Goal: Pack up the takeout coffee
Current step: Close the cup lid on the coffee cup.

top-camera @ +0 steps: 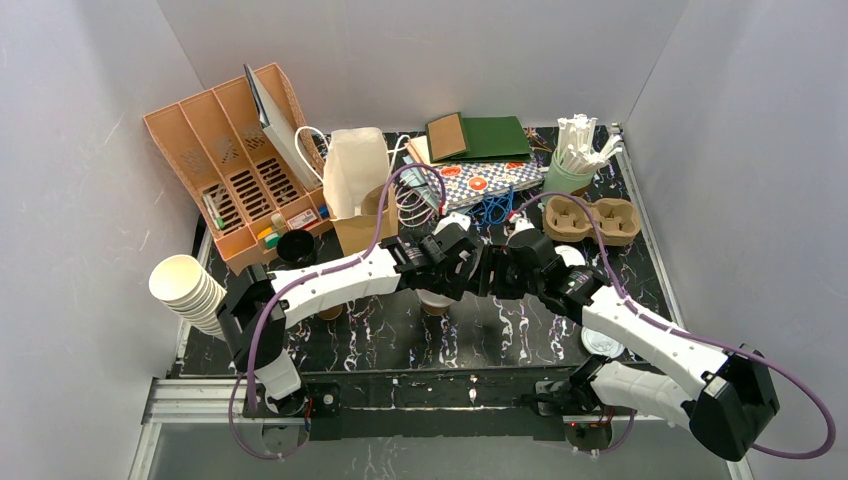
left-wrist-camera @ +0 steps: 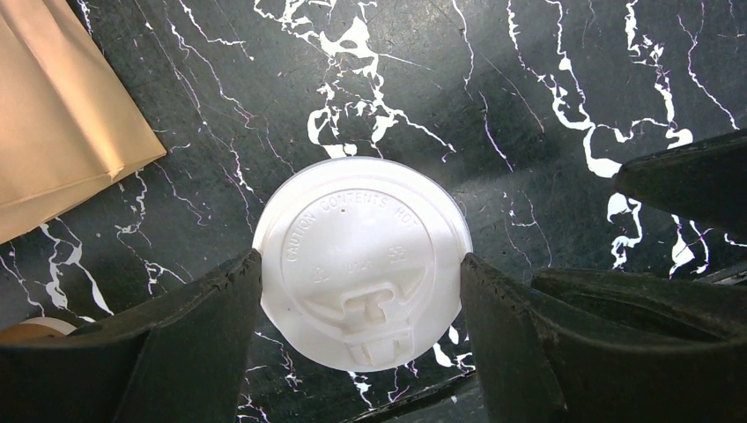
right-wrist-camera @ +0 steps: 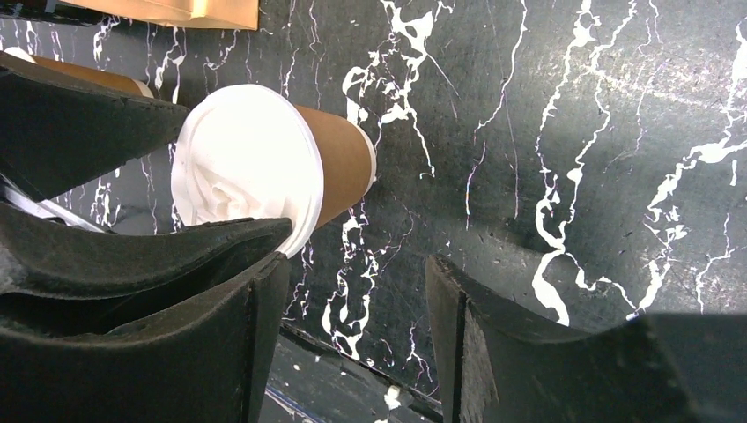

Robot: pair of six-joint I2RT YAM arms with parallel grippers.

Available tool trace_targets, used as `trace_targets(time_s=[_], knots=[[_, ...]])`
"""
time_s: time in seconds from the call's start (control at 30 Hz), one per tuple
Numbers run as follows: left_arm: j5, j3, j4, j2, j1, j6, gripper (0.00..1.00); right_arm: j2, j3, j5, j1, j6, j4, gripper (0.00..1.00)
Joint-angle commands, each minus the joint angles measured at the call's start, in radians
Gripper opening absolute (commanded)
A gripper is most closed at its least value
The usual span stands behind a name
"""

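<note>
White plastic, a round lid (left-wrist-camera: 361, 238), caps the tan-brown takeout cup (right-wrist-camera: 339, 159), which stands near the middle of the black marbled table (left-wrist-camera: 546, 106). The left gripper (left-wrist-camera: 361, 261) straddles the cup from above. One dark finger (left-wrist-camera: 203, 335) sits against each side of the lid's rim, pinching it. The right gripper (right-wrist-camera: 357, 262) hangs just right of that cup, its jaws spread with only tabletop between them.

At the far left, a tan divided rack (top-camera: 215, 150) holds small bottles and packets in its nearer slots, and a flat grey panel (top-camera: 270, 120) stands in its rightmost compartment. At the far right, a green cup (top-camera: 568, 175) is full of white sticks, and a pulp cup carrier (top-camera: 590, 220) lies just beside it. A brown paper bag (top-camera: 358, 228) stands beyond the left arm. A stack of cream cups (top-camera: 188, 290) lies tilted at the left edge.
</note>
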Motion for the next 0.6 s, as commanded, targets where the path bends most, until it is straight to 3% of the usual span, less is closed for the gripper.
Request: trace_targets(time_s=[0.0, 0.57], knots=[[-0.043, -0.031, -0.048, -0.017, 0.006, -0.007, 0.66, 0.007, -0.008, -0.009, -0.005, -0.002, 0.043, 0.66], [-0.05, -0.131, -0.059, -0.013, 0.008, -0.004, 0.6, 0.059, -0.066, -0.107, -0.007, 0.05, 0.137, 0.62]])
